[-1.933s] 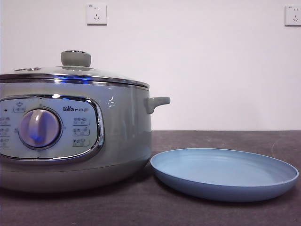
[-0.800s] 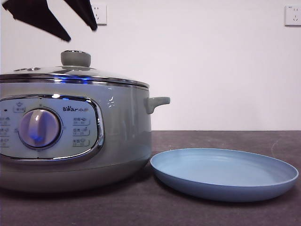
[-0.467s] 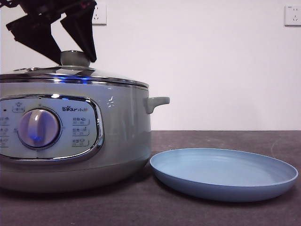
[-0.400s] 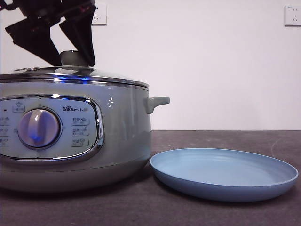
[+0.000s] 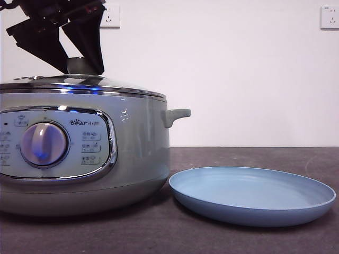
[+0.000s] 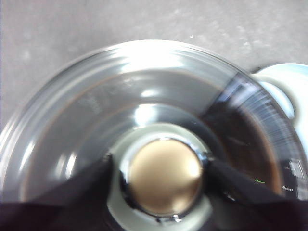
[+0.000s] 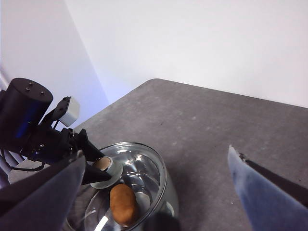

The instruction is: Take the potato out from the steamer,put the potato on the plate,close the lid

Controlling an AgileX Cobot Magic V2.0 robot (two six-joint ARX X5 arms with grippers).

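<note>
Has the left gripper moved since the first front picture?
Yes. It has come down from out of view at the upper left: the left gripper now straddles the knob of the lid, below the wall socket.
</note>
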